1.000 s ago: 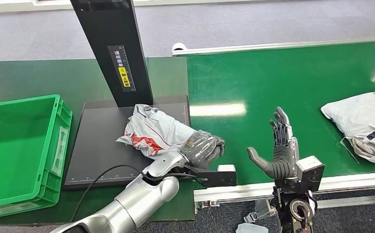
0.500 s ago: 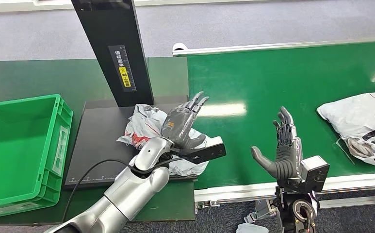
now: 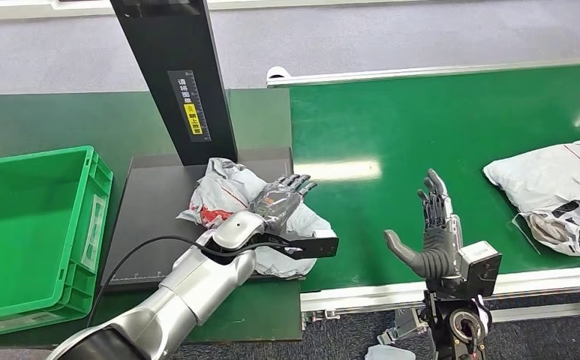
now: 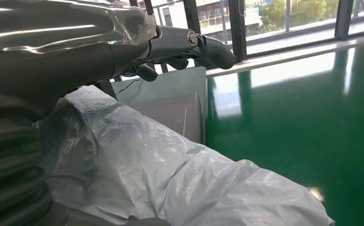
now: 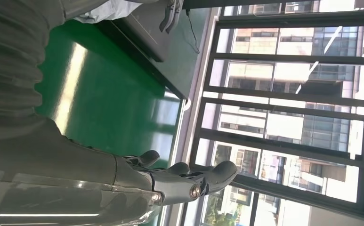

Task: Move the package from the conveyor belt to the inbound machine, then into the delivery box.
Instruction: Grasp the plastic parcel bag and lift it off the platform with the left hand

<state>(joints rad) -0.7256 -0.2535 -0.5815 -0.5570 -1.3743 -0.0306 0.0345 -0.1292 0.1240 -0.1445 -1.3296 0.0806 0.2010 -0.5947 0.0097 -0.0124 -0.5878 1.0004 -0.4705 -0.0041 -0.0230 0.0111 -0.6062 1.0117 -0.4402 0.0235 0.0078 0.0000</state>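
Crumpled grey package [image 3: 234, 196] with red print lies on the black scanner plate [image 3: 155, 217], left robot hand [image 3: 277, 201] spread above it.

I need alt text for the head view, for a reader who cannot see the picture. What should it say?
The robot's left hand lies on a crumpled grey package on the black inbound machine, beside an empty green delivery box. Its right hand is raised open over the green conveyor belt, where another package lies.
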